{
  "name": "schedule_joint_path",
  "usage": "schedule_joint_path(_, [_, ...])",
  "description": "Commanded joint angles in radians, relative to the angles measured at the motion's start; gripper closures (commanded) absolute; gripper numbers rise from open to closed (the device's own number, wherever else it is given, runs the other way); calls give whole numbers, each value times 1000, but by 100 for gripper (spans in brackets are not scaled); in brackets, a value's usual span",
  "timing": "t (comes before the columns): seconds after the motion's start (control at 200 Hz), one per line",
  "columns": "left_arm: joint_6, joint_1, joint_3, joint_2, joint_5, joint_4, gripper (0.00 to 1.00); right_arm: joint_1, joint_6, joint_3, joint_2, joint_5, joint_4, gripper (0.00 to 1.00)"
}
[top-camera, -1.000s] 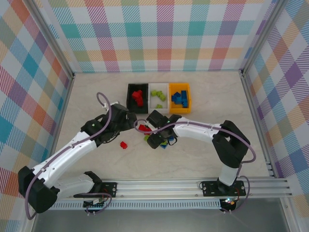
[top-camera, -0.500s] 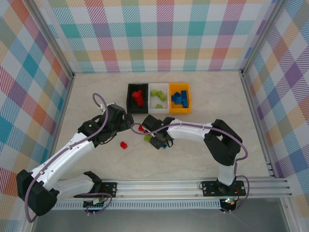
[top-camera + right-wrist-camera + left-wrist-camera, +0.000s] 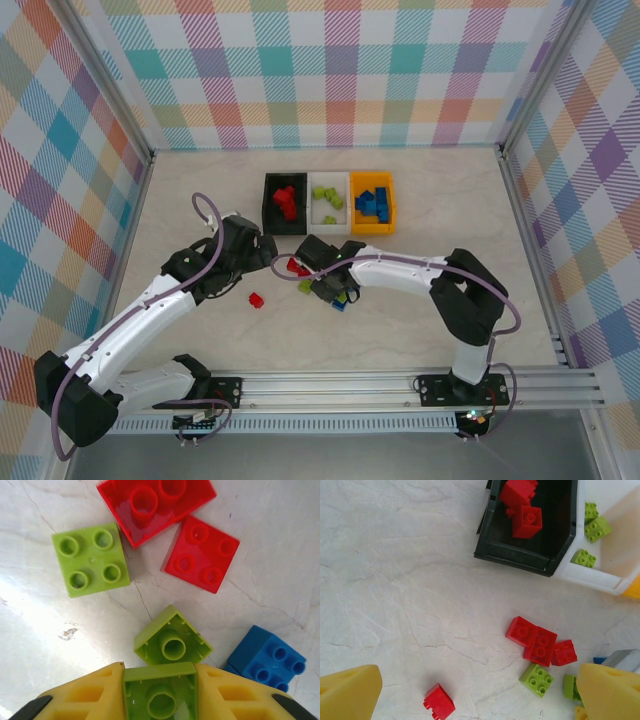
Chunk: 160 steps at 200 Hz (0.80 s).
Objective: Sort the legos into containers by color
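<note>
The white bin (image 3: pixel 328 231) stands in the middle of a row of three at the far side of the surface (image 3: pixel 440 190), touching the black bin (image 3: pixel 268 205) on its left and the orange bin (image 3: pixel 391 205) on its right. It already carries green bricks (image 3: pixel 335 200), while the black one holds red and the orange one blue, so each bin's colour is settled. A loose heap of bricks (image 3: pixel 297 266) lies on the surface just on the arms' side of the white bin. The right claw (image 3: pixel 160 707) is down in that heap, its yellow fingers (image 3: pixel 85 700) pressed against both flanks of a green brick (image 3: pixel 160 687) that lies studs down, hollow side up. The grip looks made, but the brick seems not yet lifted, since a second upturned green piece (image 3: pixel 172 642) sits just beside it, perhaps touching, at much the same level. Gripping across the flat sides gives the pads a square hold. Judging by colour, this brick belongs in the white bin, a short way beyond the heap. The left claw (image 3: pixel 475 692) hangs spread wide and empty, to the left of the white bin and nearer the arms, with a lone red brick (image 3: pixel 439 701) lying between its fingers in the wrist view. It is probably placed there to take red pieces for the black bin, clear of the other arm.
</note>
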Motion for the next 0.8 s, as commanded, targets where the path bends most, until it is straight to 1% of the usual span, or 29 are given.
schedule_joint_path(0.0, [10,9,-21,-12,11,2,0,-14,35,-12,-79,-35,27,66])
schedule_joint_path(0.14, [3,8,-47,-20,5,2,0,-44,66,0,-134,-82,54,67])
schedule_joint_path(0.205, [-5,8,-70,-28,0,7,0,-69,80,37,-139,-97,74,67])
schedule_joint_path(0.305, [-30,10,-107,-41,-2,5,0,-138,116,123,-107,-125,119,67])
schedule_joint_path(0.405, [-50,10,-137,-50,5,-2,0,-203,141,259,-14,-125,137,67])
schedule_joint_path(0.56, [-75,11,-177,-75,12,-8,0,-290,184,518,198,-96,118,66])
schedule_joint_path(0.71, [-88,12,-204,-84,27,-15,0,-333,208,755,382,-66,56,66])
schedule_joint_path(0.795, [-85,12,-221,-78,52,-4,0,-346,225,838,455,-51,23,65])
